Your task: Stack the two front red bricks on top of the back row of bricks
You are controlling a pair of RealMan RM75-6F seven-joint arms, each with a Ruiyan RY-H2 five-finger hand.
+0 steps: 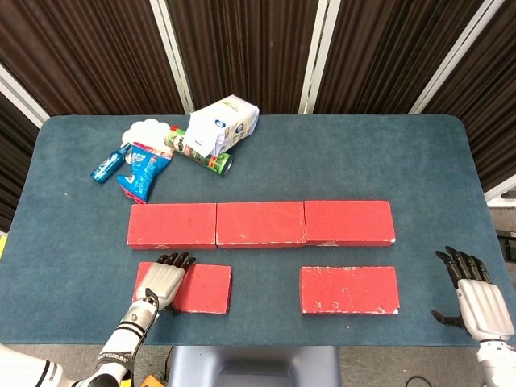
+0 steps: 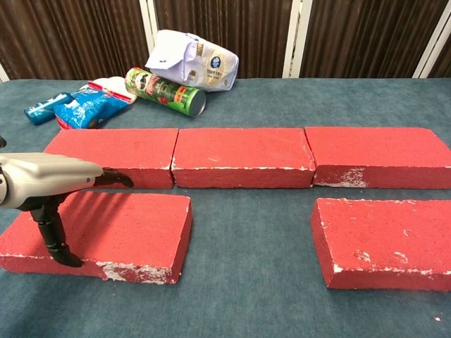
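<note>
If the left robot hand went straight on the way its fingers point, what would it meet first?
Probably the leftmost back-row brick: the left robot hand points back over the front left brick, though its height is unclear.

The left hand (image 1: 164,279) hid part of the front left brick (image 1: 201,288), and the chest view's edge cut off the front right brick (image 2: 384,243).

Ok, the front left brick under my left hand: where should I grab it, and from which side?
Probably across its short width near the left end, coming from above. The front left brick lies flat with a clear gap to the back row, so fingers can go down its far long edge and the thumb on the near edge. The left hand already hovers there, thumb at the near face.
</note>
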